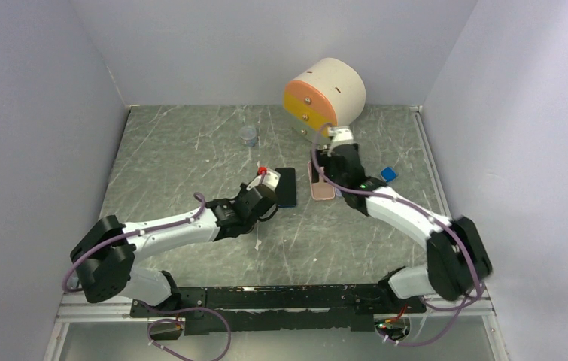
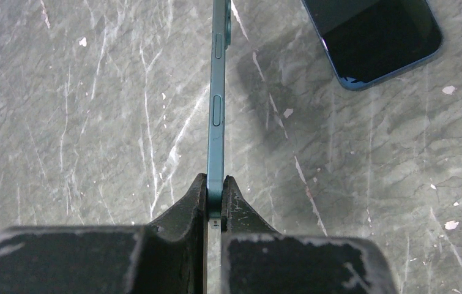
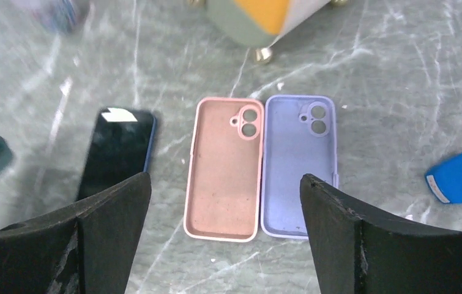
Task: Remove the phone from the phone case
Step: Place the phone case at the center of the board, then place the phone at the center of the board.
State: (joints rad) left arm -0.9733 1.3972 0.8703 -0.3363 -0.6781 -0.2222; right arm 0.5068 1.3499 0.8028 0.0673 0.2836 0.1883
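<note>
We judge the task all but done: both cases in view are empty, and neither phone wears one.

On the left, the left tool (image 2: 216, 205) is clamped on one end of a slim teal phone (image 2: 217, 110). The phone stands on edge between the pads, its side buttons towards the wrist camera, and runs straight out ahead of the tool. It seems to be held clear of the grey marbled table (image 2: 81, 135), though we cannot be sure. Ahead of this tool and to its right, a black-screened phone with a blue rim (image 2: 375, 37) lies flat, screen up, apart from the teal one.

Further right, below the right tool (image 3: 225, 180), a pink silicone case (image 3: 222, 153) and a lilac silicone case (image 3: 297, 165) lie side by side, hollow side up, their long edges touching or nearly so. This tool's jaws stand wide apart and hold nothing, with the pink case squarely between them. A small flat blue object (image 3: 458, 177) lies well off to its right.

What seems left is to lay the teal phone down and let go. We cannot tell which case it came from.

The left arm reaches low across the table towards the centre, its wrist tipped well down. The right arm stretches forward from its base, with the wrist tipped down over the cases.
</note>
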